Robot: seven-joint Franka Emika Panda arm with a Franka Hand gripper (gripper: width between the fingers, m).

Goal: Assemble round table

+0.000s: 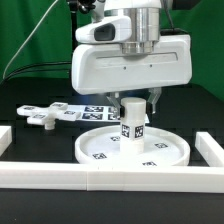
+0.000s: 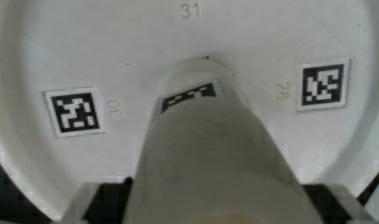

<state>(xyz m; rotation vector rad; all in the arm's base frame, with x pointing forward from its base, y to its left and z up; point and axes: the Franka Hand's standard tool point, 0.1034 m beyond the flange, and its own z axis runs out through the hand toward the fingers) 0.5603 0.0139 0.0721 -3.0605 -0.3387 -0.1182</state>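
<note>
While end effector (image 1: pixel 134 103) clamps one leg (image 1: pixel 133 127) upright on one disc (image 1: pixel 172 150), one cross-shaped foot piece (image 1: pixel 40 117) lies apart.

The marker board (image 1: pixel 80 110) lies on the black table (image 1: pixel 35 148), white border rails (image 1: pixel 60 178) edging it, green curtain (image 1: pixel 30 40) behind.

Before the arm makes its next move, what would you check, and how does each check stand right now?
1. Leg upright on disc: ok.
2. End effector straddles the leg: ok.
3. Grip closed firmly on the leg: ok.
4. Leg fully seated in the disc: cannot tell.
5. Foot lying apart from the disc, out of the way: ok.
</note>
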